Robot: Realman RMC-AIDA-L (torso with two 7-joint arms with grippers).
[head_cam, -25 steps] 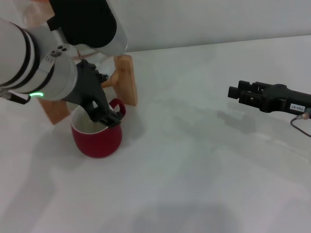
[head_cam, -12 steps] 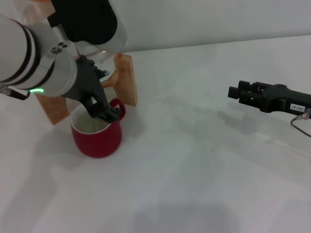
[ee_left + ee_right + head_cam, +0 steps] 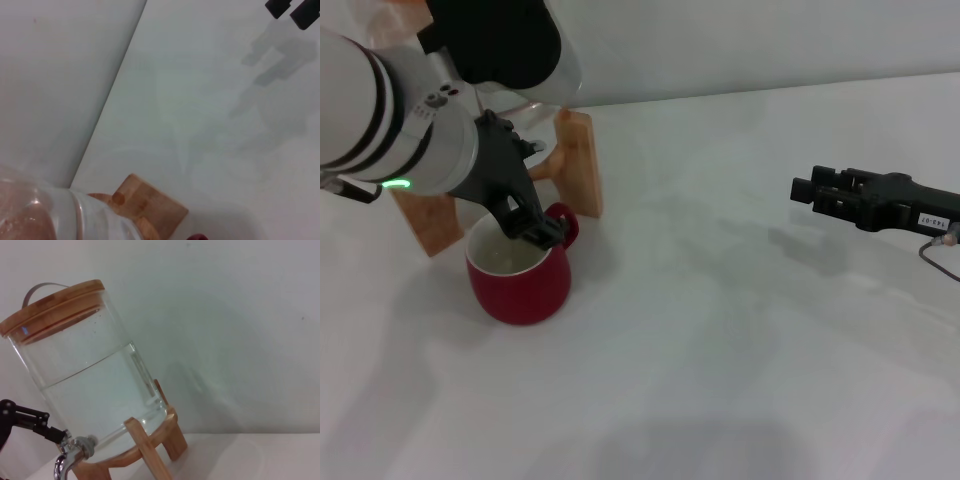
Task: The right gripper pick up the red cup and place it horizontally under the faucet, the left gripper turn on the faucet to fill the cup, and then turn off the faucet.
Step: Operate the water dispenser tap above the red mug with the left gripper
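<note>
Left gripper (image 3: 535, 228): over the red cup (image 3: 519, 270), at the faucet (image 3: 67, 456); jaws open.
Right gripper (image 3: 805, 192): at 3 o'clock above the counter (image 3: 720, 330), jaws released.

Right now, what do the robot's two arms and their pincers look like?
The left arm is bulky and white with black bands, a green light and a large black housing, ending in the black left pincer. The right pincer is a black two-fingered claw with a small white label and a thin cable trailing behind it; its arm is out of view.
</note>
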